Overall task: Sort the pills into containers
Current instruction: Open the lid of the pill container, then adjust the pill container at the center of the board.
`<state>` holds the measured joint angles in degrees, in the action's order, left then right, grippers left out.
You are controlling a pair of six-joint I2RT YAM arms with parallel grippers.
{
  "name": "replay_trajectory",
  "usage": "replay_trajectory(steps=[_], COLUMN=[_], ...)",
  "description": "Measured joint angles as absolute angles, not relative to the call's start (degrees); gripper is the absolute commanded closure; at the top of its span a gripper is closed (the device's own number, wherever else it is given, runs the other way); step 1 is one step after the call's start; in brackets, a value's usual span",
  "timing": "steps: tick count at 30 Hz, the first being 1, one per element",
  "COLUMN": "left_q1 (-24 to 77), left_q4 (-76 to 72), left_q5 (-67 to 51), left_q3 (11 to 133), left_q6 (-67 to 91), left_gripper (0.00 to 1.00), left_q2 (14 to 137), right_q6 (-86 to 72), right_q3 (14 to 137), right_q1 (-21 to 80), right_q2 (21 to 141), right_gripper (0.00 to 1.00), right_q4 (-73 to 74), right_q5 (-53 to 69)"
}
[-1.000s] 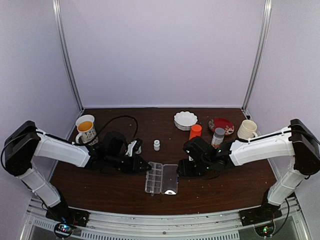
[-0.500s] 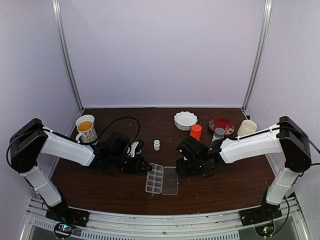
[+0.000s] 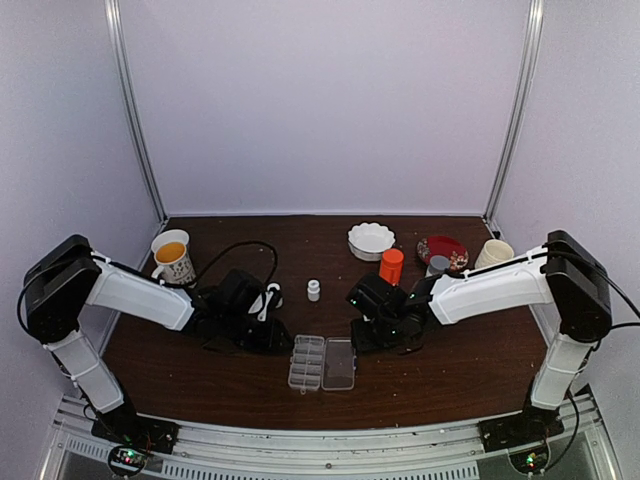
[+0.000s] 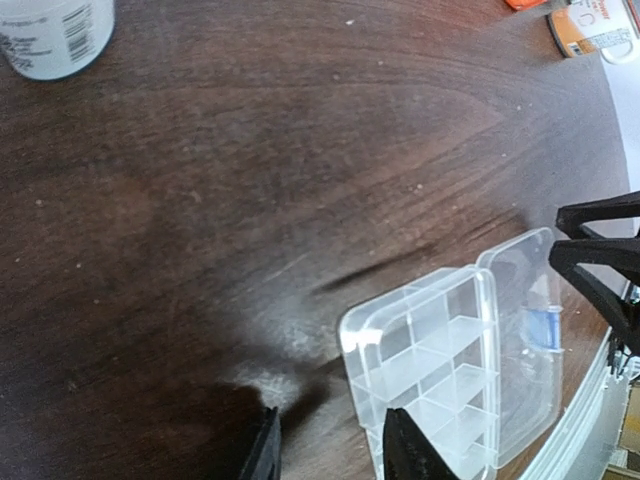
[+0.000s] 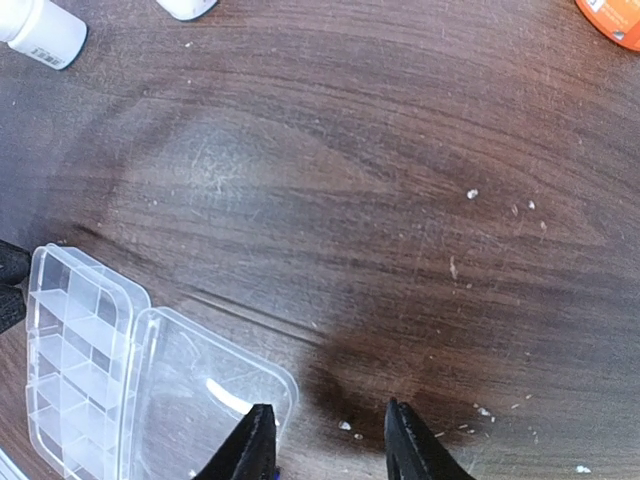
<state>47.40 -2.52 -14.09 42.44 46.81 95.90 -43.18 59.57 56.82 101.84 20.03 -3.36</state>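
Observation:
The clear organiser box (image 3: 322, 363) lies open on the dark wood between both arms. Its containers (image 4: 430, 370) are bare clear cells, also seen as containers (image 5: 75, 365) in the right wrist view, with the lid (image 5: 195, 395) flat beside them. My left gripper (image 4: 330, 452) is open low at the box's left corner, one finger against its edge, holding nothing. My right gripper (image 5: 330, 452) is open at the lid's outer corner, over bare wood. No cluster of pills shows; only tiny pale specks (image 5: 345, 426) lie on the wood.
Two small white bottles (image 5: 45, 35) (image 3: 313, 290) stand behind the box. Along the back are a mug with an orange inside (image 3: 172, 258), a white bowl (image 3: 371, 240), an orange bottle (image 3: 391, 263), a grey-capped bottle (image 3: 437, 268), a red plate (image 3: 442, 250) and a cream cup (image 3: 493, 258).
The left jaws have widened and the right jaws have narrowed. Both grippers have come down slightly beside the box, which now lies a little nearer the front edge.

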Motion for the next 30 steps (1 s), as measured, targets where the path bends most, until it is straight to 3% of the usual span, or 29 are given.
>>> replay_trajectory(steps=[17, 30], left_q1=[47.72, 48.31], left_q4=[-0.67, 6.13], left_q5=[-12.32, -10.46], left_q3=[42.68, 43.99], left_q6=[45.21, 43.18], left_gripper=[0.65, 0.62], left_q2=[95.24, 84.27], right_q6=[-42.15, -40.05], right_q3=[61.04, 64.27], right_q1=[56.82, 57.34], right_q2=[104.25, 97.8], right_gripper=[0.59, 0.58], right_q4=[20.69, 23.99], right_q5=[-3.22, -4.47])
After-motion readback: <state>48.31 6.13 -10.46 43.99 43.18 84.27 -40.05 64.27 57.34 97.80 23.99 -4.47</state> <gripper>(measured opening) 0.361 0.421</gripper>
